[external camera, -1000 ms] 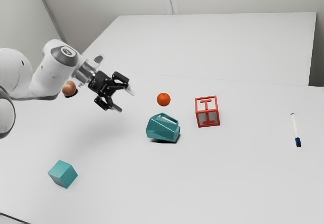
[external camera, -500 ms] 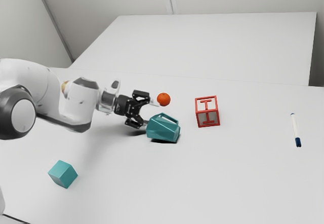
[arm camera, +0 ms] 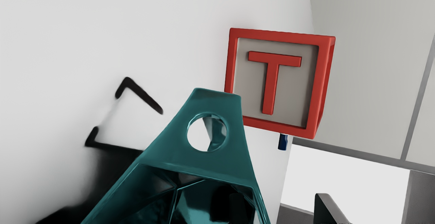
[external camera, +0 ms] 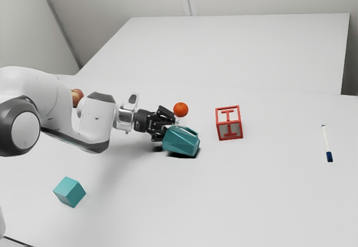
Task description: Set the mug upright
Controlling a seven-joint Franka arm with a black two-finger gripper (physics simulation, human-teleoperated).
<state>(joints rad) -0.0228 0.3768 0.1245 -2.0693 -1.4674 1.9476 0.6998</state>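
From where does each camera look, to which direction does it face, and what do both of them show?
Exterior view: at the arm's side, looking down across the table; the arm and gripper enter from the view's left.
Wrist view: on the arm's hand, looking past its fingers over the mug toward the red block.
Shared: mug, block, marker, table and fingers.

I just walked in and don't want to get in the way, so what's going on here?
The robot arm is working at a teal mug that lies on its side on the table. Its gripper is at the mug's mouth with its fingers apart, one seemingly reaching inside, but not closed on it. The mug is not upright yet.
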